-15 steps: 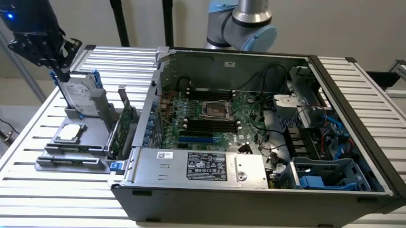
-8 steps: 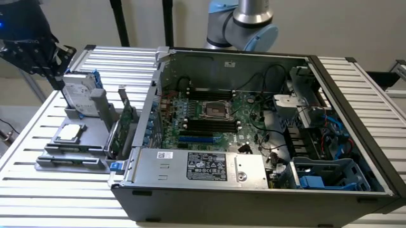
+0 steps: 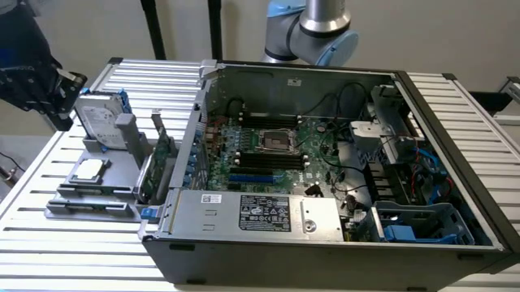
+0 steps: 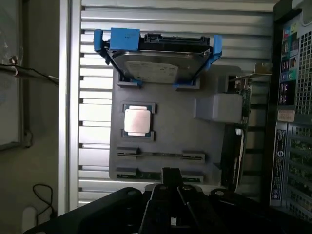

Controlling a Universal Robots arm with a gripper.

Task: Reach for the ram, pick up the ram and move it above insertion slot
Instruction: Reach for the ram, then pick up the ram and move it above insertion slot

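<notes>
I am in the reaching step: the hand (image 4: 170, 176) hangs over the grey holder (image 4: 170, 139) on the bench (image 4: 97, 29), and the ram is not yet taken. The hand is pressed together. The ram (image 4: 161, 155) stands on edge between its clips (image 4: 129, 153), just ahead of the hand, and shows to me as a thin dark strip. A second clip row lies nearer, partly under the hand, and I cannot tell whether a stick sits in it. Beyond the ram lie the processor (image 4: 136, 121) and then the hard drive (image 4: 161, 68). Off to one side the expansion card (image 3: 160, 164) stands beside the open computer case (image 3: 325, 267). The insertion slot (image 3: 268, 159) on the motherboard (image 3: 317, 146) is well apart from the hand. As I judge it, the grasp calls for squaring the hand across the strip's long line and descending straight, keeping off the clips and the processor.
</notes>
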